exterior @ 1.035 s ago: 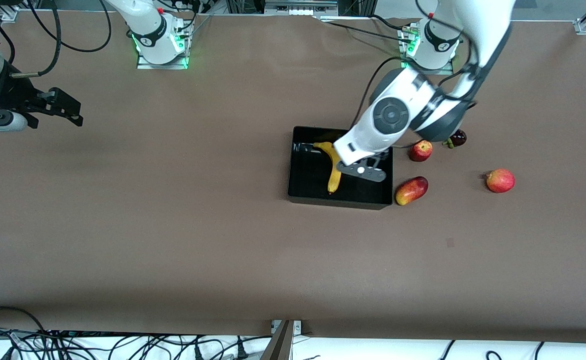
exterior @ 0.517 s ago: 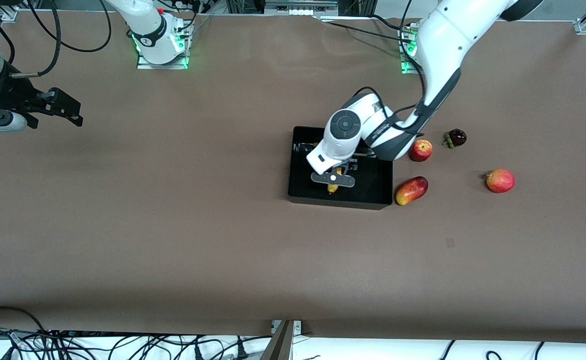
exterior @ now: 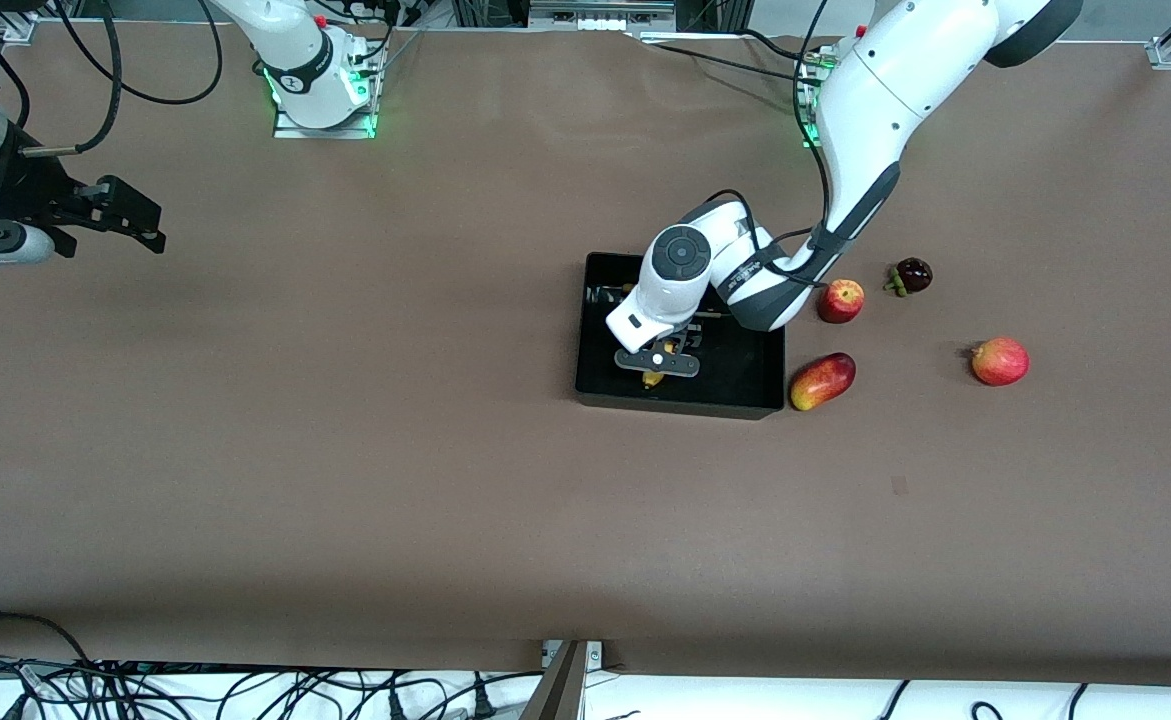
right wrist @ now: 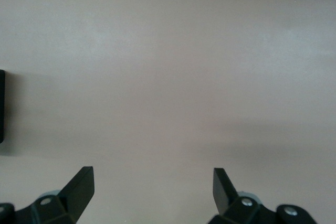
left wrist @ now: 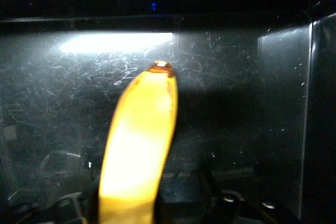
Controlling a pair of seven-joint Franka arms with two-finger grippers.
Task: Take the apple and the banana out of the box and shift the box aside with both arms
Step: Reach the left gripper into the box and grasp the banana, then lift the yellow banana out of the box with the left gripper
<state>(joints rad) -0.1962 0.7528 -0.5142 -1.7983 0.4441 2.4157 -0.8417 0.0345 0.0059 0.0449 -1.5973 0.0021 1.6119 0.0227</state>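
Note:
The black tray (exterior: 680, 408) sits mid-table. The yellow banana (exterior: 652, 380) lies in it, mostly hidden under my left gripper (exterior: 657, 368), which is low inside the tray. In the left wrist view the banana (left wrist: 142, 140) fills the middle over the tray floor (left wrist: 226, 77), and my left gripper (left wrist: 149, 205) looks open astride it. Beside the tray toward the left arm's end lie the mango (exterior: 822, 381), the small apple (exterior: 841, 300), the mangosteen (exterior: 912, 274) and the round red fruit (exterior: 999, 361). My right gripper (exterior: 150, 222) waits open and empty over bare table (right wrist: 153, 182).
The brown table top (exterior: 345, 450) stretches wide around the tray. Cables (exterior: 95, 680) run along the edge nearest the camera. The arm bases (exterior: 323, 90) stand along the farthest edge.
My left gripper moved from beside the banana to over it and came down lower into the tray. The fruits outside and the right arm have not moved.

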